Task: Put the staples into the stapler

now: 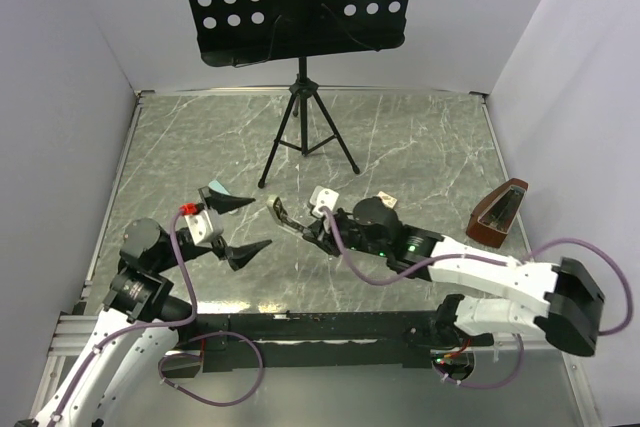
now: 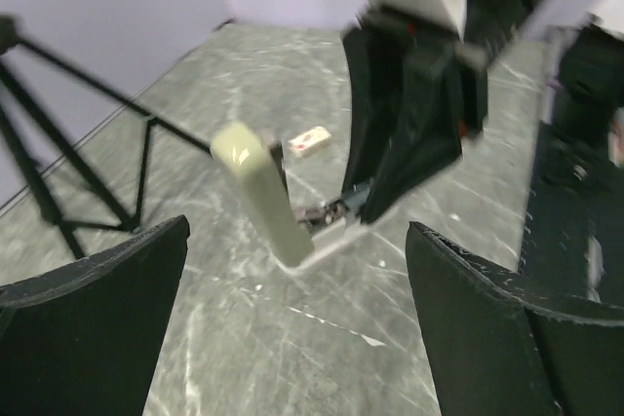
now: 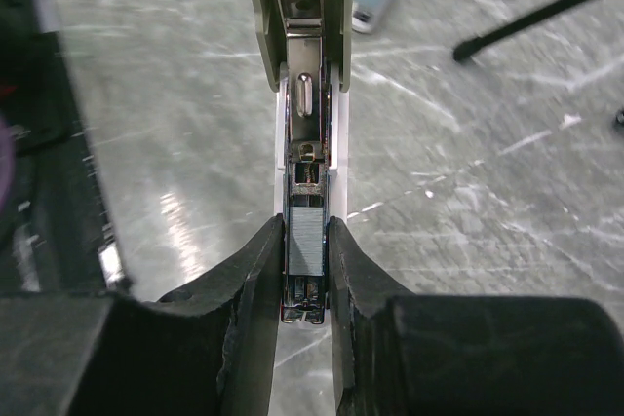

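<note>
Black fingers (image 3: 249, 299) of the right gripper (image 3: 305, 231) are filling the foreground of the right wrist view. They are standing nearly closed, pinching the stapler (image 3: 297, 7) across its open magazine, and the staple strip (image 3: 304, 241) is lying in the channel right between them. Its lid is standing swung up and away.

Step in hand, as I judge it, is bringing the stapler to the left gripper to hand it over. The next move is calling for the left gripper to close on the stapler, then the right one to let go.

Left wrist view: the left gripper (image 2: 297, 241) is hanging wide open and holding nothing, just short of the stapler. The staple box (image 2: 309, 141) is lying on the table (image 2: 244, 358) beyond.

Top view: the two grippers are facing each other across the stapler — the left one is sitting apart from it.
</note>
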Controlling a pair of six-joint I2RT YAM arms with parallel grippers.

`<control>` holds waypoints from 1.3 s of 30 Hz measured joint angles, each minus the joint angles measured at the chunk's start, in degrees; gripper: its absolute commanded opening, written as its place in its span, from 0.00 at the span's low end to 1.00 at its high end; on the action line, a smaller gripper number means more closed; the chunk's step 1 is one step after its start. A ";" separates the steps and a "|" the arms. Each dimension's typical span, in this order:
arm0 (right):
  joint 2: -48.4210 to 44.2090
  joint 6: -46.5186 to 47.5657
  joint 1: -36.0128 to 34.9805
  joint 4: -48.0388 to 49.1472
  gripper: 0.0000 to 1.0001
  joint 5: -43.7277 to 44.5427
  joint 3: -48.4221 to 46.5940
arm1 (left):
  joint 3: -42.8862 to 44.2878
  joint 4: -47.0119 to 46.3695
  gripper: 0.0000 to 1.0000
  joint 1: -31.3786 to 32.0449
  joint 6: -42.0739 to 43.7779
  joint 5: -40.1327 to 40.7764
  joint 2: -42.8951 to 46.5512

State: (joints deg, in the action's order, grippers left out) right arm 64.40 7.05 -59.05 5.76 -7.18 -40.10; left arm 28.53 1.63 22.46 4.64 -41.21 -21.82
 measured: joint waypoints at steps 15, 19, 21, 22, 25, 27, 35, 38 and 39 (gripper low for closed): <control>-10.97 6.08 0.17 -15.30 0.00 -13.44 -0.09 | 8.00 6.12 0.98 0.00 9.60 -18.18 -12.66; -10.97 6.40 0.17 -16.31 0.00 -14.25 -0.09 | 10.03 6.93 0.96 0.00 9.66 -22.14 -16.74; -10.97 6.56 0.17 -16.37 0.00 -14.82 -0.09 | 10.16 6.86 0.94 0.04 9.64 -23.52 -18.23; -10.97 6.58 0.17 -16.44 0.00 -15.06 -0.11 | 10.16 6.88 0.93 0.09 9.60 -23.89 -18.82; -10.88 6.86 0.17 -16.57 0.00 -15.65 -0.39 | 10.16 6.82 0.92 0.42 9.33 -25.11 -20.31; -10.75 6.99 0.17 -16.55 0.00 -15.98 -0.59 | 10.16 6.84 0.89 0.79 9.25 -25.79 -20.96; -9.38 7.15 0.17 -16.46 0.00 -16.28 -1.07 | 11.26 7.74 0.72 3.58 9.29 -27.12 -24.35; -9.14 7.13 0.17 -16.31 0.00 -16.28 -1.07 | 11.37 8.07 0.51 4.31 9.49 -27.21 -24.81; -9.03 7.13 0.17 -16.24 0.00 -16.31 -1.07 | 11.37 8.22 0.47 4.44 9.29 -27.23 -24.85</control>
State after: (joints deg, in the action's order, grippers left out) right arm 55.37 14.17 -58.87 -10.48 -23.49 -41.17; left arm 39.90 9.85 26.89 13.93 -68.45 -46.68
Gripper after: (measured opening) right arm 0.282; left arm 0.645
